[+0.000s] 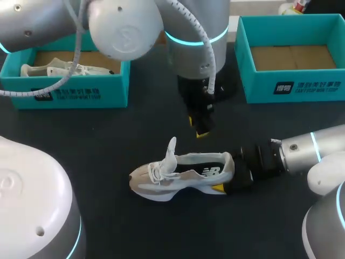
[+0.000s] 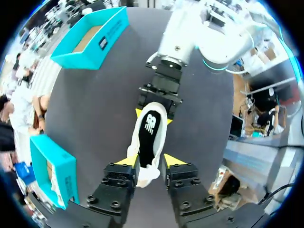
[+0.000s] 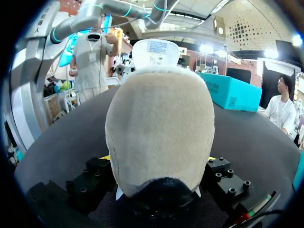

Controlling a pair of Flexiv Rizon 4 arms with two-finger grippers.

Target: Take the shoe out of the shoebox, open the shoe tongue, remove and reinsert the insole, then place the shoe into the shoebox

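The beige-and-white mesh running shoe (image 1: 183,175) sat lower-middle in the head view, white tongue (image 1: 171,154) raised, heel (image 3: 159,128) clamped by the right gripper (image 1: 229,178), so removing the black insole (image 2: 148,137) seemed in hand: the left gripper (image 1: 197,127), fingers partly closed above, would need to descend and pinch it.

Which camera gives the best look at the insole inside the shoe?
The left wrist view: it looks straight down into the shoe, showing the black insole. The head view gives only a dark strip at the opening; the right wrist view shows just the heel, hiding the insole.
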